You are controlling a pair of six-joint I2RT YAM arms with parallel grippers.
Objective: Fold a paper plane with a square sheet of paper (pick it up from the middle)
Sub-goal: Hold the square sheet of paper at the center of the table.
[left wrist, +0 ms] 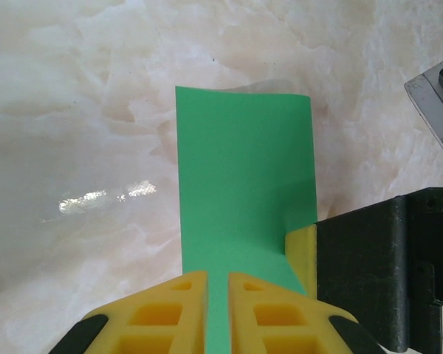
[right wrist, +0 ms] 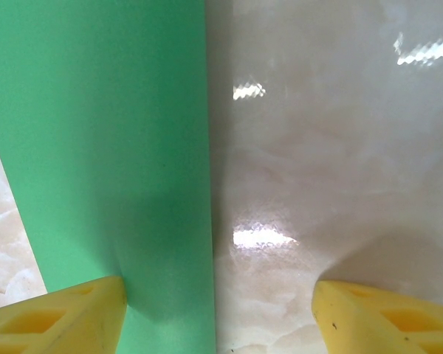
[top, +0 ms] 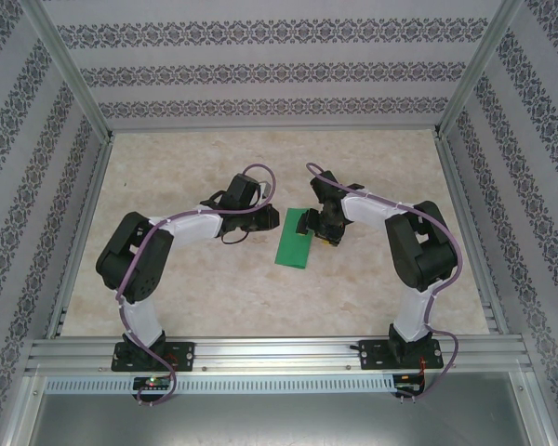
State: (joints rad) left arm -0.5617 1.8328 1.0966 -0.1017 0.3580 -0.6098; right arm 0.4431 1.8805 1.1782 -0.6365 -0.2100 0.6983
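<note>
The green paper [left wrist: 244,184] is seen as thin, smooth and matt, the marble-patterned table [right wrist: 340,147] as glossy, and the 2 yellow fingers [left wrist: 196,324] as possibly matt plastic.

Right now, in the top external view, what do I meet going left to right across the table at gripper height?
left arm → left gripper → green sheet of paper → right gripper → right arm
</note>
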